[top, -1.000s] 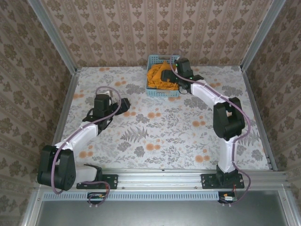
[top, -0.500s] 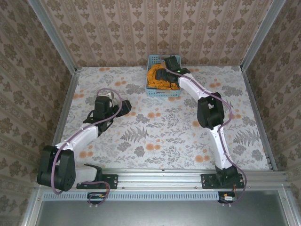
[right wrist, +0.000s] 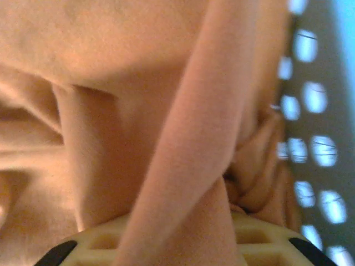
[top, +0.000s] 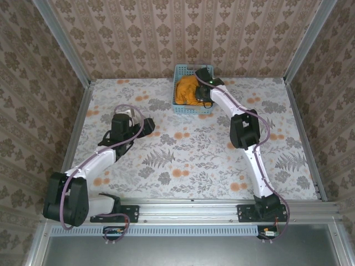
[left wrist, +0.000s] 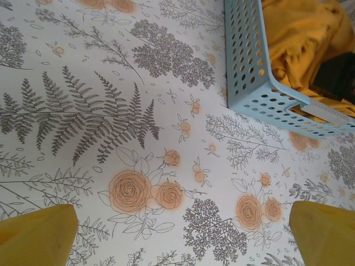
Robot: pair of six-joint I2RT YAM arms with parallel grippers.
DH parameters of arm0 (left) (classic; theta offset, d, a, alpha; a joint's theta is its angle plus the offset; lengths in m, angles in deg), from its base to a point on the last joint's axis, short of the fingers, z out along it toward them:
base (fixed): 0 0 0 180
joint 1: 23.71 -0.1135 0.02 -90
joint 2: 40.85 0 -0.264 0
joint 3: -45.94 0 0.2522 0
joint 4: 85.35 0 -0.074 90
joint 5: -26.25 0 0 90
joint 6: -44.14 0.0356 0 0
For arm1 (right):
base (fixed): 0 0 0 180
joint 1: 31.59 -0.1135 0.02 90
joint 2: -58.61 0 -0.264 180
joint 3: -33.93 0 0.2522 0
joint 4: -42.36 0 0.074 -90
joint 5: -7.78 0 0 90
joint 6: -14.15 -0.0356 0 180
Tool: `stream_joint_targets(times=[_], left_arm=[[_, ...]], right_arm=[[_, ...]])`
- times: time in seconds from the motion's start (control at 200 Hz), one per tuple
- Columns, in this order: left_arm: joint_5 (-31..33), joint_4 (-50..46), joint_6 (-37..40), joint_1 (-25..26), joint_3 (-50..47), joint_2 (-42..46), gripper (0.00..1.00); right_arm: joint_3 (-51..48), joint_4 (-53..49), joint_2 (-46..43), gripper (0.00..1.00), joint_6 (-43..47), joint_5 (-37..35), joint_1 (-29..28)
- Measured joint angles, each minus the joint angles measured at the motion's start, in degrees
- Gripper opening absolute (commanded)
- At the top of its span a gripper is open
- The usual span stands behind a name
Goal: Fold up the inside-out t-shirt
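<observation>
Floral-print table (top: 194, 149), damask-papered walls (top: 166, 33) on three sides. Count: one light blue lattice basket (top: 181, 71), one orange-yellow t-shirt (top: 187, 88) bunched inside it, two arms. Left gripper (left wrist: 183, 244) spread wide above the table; right gripper (top: 203, 91) down in the shirt, grip indeterminate.

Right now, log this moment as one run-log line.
t-shirt: bunched in basket | right gripper: buried in t-shirt, grip unclear | left gripper: open, above table

Overhead view down onto table (top: 188, 160), left wrist low (basket (left wrist: 247, 55) shared), right wrist against t-shirt (right wrist: 111, 55)
</observation>
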Motion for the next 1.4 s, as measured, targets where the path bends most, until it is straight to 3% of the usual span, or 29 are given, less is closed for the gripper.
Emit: stream_joint_targets(times=[0.375,0.645,0.81,1.005,1.4], left_arm=[[0.6,-0.3,0.0,0.0,-0.6,1.5,1.00],[0.7,-0.4,0.0,0.0,-0.7,2.0,1.00],[0.7,-0.6,0.0,0.0,-1.0,3.5,1.00],[0.5,-2.0,0.0,0.0,-1.0,3.7,1.00],[-0.4,-5.4,0.0,0.1,-0.2,3.7,1.00]], right_arm=[[-27.8,4.0,-18.2,0.21,-1.0,-2.2,14.0],[-34.1,5.6,-22.6,0.16,-1.0,-3.2,25.7],[-35.2,5.8,-23.2,0.15,-1.0,-5.0,29.9],[-40.3,8.4,-29.4,0.14,-0.3,-5.2,30.1],[-51.0,17.2,-53.0,0.02,6.6,-5.8,22.5]])
